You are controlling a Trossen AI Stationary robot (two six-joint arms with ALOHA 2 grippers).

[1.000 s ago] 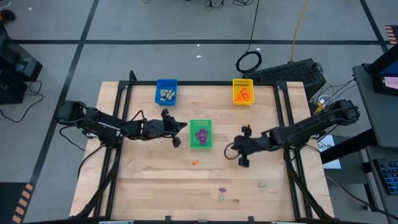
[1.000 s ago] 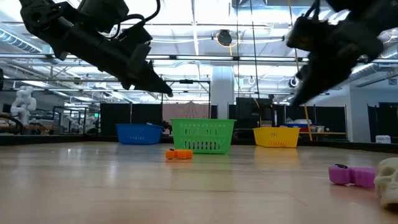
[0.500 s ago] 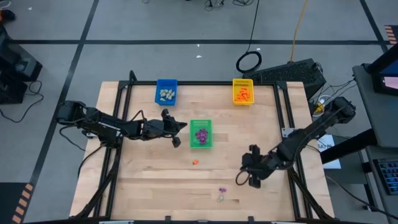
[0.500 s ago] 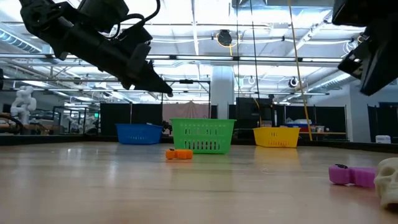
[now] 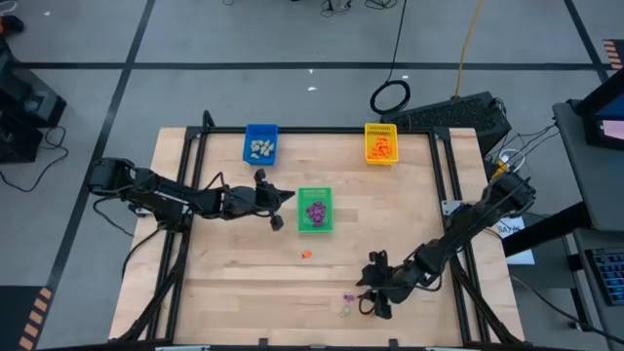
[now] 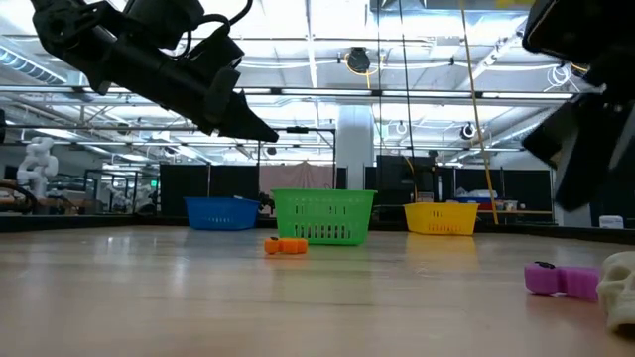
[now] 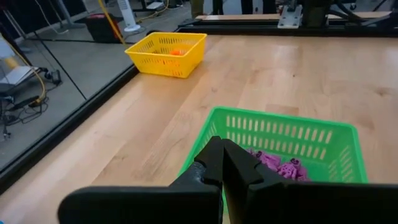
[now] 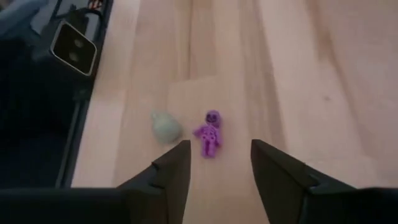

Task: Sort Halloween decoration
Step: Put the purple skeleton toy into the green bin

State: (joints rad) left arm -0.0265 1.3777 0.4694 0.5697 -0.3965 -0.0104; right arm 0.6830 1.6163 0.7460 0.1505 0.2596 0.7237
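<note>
Two dark robot arms reach over the pale wooden table [image 5: 244, 283], the largest thing in sight. The left arm stretches across the table's middle, its left gripper [image 5: 289, 198] hanging just beside the left wall of the green rectangular plastic tray [image 5: 314, 210], fingers pressed together with nothing between them. The right arm angles down toward the table's near edge; its right gripper [image 5: 370, 297] hovers close to two loose trinkets, and in the right wrist view its two dark fingers [image 8: 171, 171] stand apart and empty.

Three small trays come next. The blue rectangular plastic tray [image 5: 260, 144] sits at the far edge and holds pale grey-white trinkets [image 5: 260, 149]. The yellow rectangular plastic tray [image 5: 381, 142], also at the far edge, holds orange trinkets [image 5: 383, 148]. The green tray, nearer the table's centre, holds purple trinkets [image 5: 316, 210].

Smallest are the loose pieces. An orange trinket [image 5: 306, 254] lies on bare wood, a little nearer than the green tray. A purple figure-shaped trinket [image 8: 209, 134] and a pale grey-white rounded trinket [image 8: 165, 128] lie just beside each other near the table's front edge, ahead of the right gripper's spread fingers.
</note>
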